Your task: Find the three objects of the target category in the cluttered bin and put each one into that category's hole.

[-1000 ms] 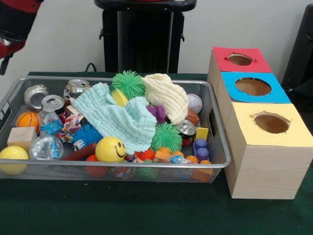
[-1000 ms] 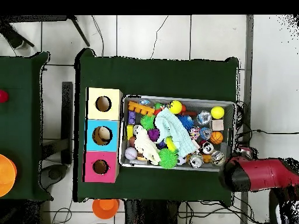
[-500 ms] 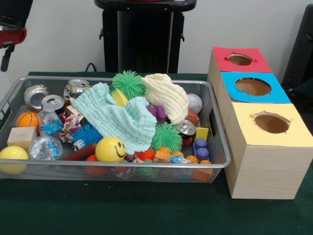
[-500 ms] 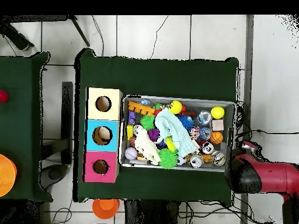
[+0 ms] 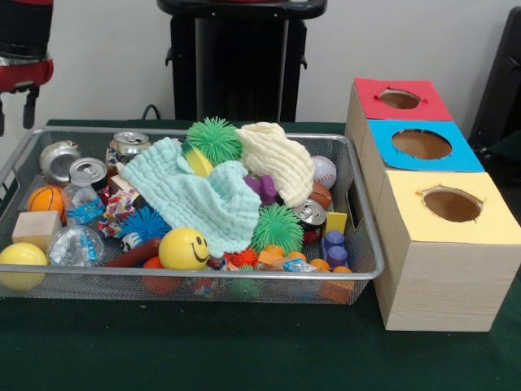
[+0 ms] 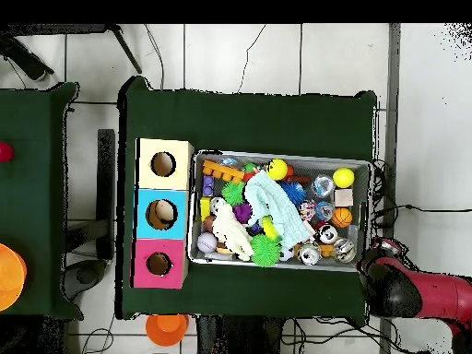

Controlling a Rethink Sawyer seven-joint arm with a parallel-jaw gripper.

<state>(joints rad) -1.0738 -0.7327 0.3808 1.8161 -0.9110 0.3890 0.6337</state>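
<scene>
A wire mesh bin [image 5: 203, 275] [image 6: 371, 198] holds mixed clutter. In it are drink cans [image 5: 130, 144] [image 5: 88, 173] [image 5: 310, 213], a yellow smiley ball [image 5: 183, 248], a small basketball [image 5: 45, 199] and a baseball [image 5: 324, 171]. A mint cloth [image 5: 191, 195] and a cream cloth [image 5: 277, 159] lie over the middle. Beside the bin stand three boxes with holes: red [image 5: 370, 102] [image 6: 159, 265], blue [image 5: 383, 155] [image 6: 161, 214] and yellow [image 5: 407, 216] [image 6: 163, 164]. My gripper [image 5: 15, 114] [image 6: 376, 265] hangs open and empty outside the bin's corner nearest the cans.
Spiky green balls [image 5: 214, 138] [image 5: 277, 226], a wooden block [image 5: 37, 228], a plain yellow ball [image 5: 22, 262] and crumpled plastic bottles [image 5: 77, 244] fill the rest of the bin. Green cloth covers the table [image 5: 244, 350]. An orange cup [image 6: 167, 327] sits off the table.
The arm has swung: in the front view the gripper shifted right and turned to point downward; in the overhead view it drew back toward the picture's bottom. Nothing in the bin has moved.
</scene>
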